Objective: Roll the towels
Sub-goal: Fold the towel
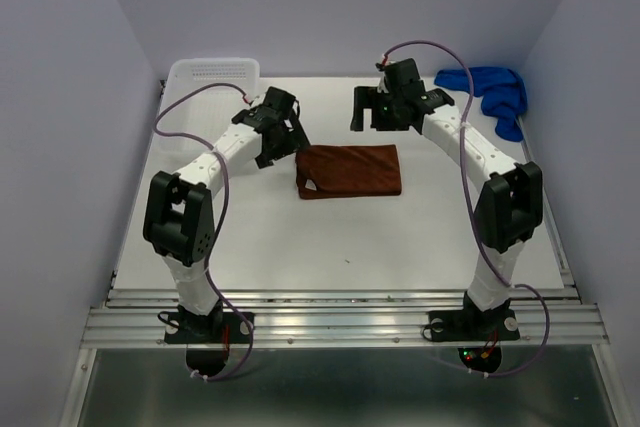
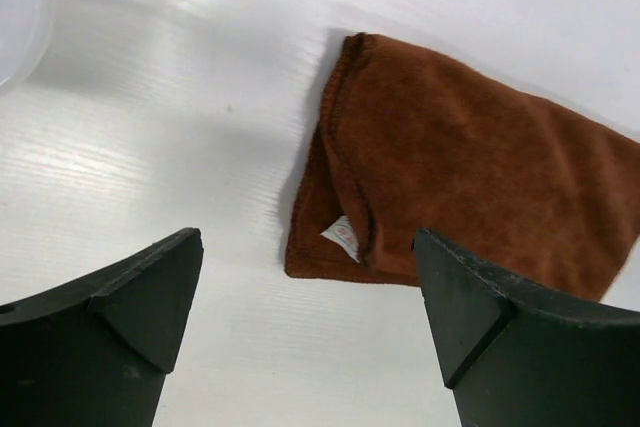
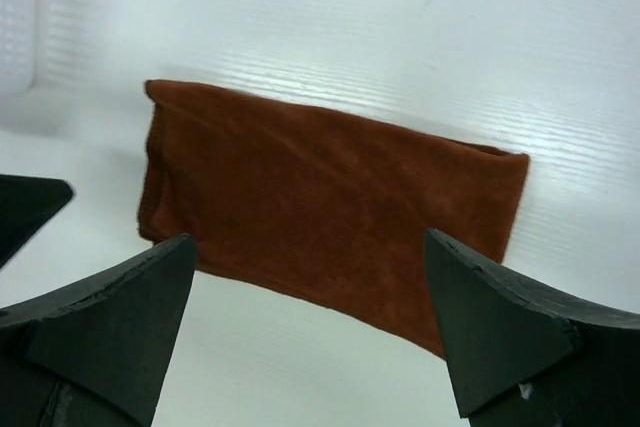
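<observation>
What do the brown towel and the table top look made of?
The brown towel: soft napped cloth, likely microfibre; matte fuzzy pile, stitched hem, sewn tag. The table: smooth white board, faint grain lines, slight sheen; perhaps laminate or plastic.

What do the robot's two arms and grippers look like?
The left arm and right arm have white links, bulky black joints and black bases. A purple cable loops along each. The left gripper and right gripper are black, with two wedge-shaped fingers.
</observation>
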{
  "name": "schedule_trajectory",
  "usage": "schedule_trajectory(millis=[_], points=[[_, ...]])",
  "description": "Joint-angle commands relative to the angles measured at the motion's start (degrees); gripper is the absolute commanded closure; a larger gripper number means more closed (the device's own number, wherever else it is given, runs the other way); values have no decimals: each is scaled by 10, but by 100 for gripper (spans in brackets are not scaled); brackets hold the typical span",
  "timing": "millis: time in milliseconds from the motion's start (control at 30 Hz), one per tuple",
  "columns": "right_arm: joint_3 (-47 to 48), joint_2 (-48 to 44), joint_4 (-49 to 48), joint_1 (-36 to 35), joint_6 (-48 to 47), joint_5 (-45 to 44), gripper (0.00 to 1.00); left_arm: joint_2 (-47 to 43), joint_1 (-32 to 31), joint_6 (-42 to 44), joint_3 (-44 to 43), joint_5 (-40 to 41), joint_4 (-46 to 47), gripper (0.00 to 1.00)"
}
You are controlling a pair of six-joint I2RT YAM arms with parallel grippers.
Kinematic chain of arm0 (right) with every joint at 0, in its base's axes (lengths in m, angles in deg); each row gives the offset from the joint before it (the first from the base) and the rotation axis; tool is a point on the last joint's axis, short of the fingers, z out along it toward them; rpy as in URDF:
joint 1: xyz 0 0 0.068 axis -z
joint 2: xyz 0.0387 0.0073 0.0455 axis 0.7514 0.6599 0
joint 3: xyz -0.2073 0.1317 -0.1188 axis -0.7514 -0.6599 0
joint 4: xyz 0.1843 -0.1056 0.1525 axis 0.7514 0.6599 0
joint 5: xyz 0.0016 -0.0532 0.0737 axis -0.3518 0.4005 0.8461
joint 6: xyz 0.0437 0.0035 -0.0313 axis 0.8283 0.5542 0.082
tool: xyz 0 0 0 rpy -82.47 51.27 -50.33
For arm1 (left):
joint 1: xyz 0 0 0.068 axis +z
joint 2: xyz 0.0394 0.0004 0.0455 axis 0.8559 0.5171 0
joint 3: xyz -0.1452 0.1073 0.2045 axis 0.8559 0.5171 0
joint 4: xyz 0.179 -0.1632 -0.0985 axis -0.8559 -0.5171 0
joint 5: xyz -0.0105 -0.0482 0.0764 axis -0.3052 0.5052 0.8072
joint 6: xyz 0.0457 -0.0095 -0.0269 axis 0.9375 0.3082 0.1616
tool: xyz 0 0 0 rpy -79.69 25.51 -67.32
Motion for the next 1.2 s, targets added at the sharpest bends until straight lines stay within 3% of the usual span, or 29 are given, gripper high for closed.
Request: schedule_trajectory(millis=[0, 200, 333, 767, 1167], points=[[-20, -28, -26, 16, -11, -14, 0, -24, -10, 36, -54, -57, 25, 1], [-42, -28, -33, 48, -15, 3, 0, 68, -54, 81, -161, -156, 52, 1], [-67, -43, -33, 69, -9, -14, 0, 123, -66, 86, -191, -174, 45, 1], [-126, -71, -34, 99, -6, -14, 0, 93, -71, 59, -10, -141, 81, 1], [-142, -63, -54, 99, -68, 70, 0, 75, -62, 45, 39, -121, 92, 1]])
